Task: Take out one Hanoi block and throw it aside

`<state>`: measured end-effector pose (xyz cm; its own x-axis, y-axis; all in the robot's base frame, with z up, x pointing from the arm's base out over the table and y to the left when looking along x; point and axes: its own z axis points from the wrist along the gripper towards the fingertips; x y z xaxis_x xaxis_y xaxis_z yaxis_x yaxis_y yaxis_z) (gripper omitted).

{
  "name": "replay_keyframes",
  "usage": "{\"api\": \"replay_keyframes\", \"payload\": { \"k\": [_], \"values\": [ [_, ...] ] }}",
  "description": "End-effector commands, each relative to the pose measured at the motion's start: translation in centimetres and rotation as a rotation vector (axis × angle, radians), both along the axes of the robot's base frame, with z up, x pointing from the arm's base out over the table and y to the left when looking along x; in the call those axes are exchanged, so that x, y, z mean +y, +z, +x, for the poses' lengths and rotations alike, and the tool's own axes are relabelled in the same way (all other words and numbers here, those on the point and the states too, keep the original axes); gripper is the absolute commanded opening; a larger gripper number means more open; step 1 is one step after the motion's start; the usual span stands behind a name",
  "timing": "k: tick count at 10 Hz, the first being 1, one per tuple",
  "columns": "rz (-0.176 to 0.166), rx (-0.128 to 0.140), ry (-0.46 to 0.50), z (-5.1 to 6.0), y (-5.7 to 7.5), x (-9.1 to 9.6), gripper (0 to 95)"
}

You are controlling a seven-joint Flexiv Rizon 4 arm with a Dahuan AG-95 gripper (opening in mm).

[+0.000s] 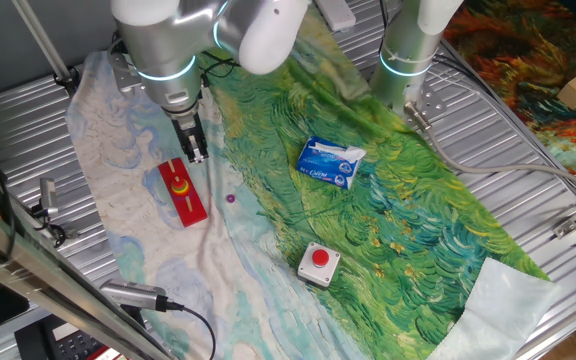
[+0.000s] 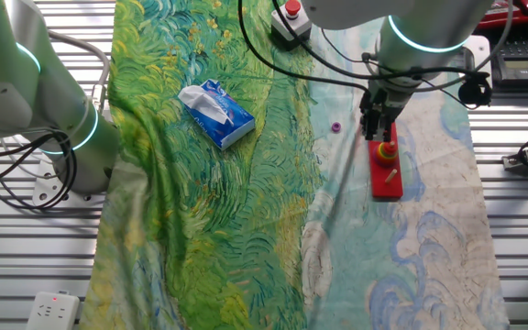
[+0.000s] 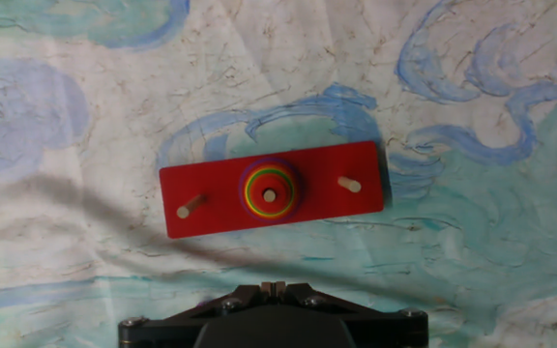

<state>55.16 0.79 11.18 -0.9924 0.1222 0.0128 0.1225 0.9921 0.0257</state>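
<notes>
Hand (image 1: 197, 155) hangs above cloth beside red base board (image 1: 183, 192), fingers pressed together, holding nothing; placed there presumably for descent onto stack. Block (image 3: 270, 186) on top of ringed stack, middle peg of board, still seated. Block lies flat, hole axis upright along peg; round, so no long axis. Board runs left-right in hand view. Purple piece (image 1: 231, 198) loose on cloth (image 1: 388, 200) over bench, just beside board.

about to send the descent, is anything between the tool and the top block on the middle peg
Nothing visible stands between them. The tool hangs above the cloth beside the red base board, and the hand view shows the disc stack on the middle peg uncovered, its small red top disc exposed. The purple piece lies off to the side on the cloth.
</notes>
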Motion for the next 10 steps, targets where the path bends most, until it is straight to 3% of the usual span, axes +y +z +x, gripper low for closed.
{"api": "replay_keyframes", "payload": {
  "k": [1,10],
  "values": [
    [0.002,0.004,0.002,0.11,-0.04,0.05,0.0],
    [0.004,0.004,0.011,0.12,-0.04,0.05,0.0]
  ]
}}
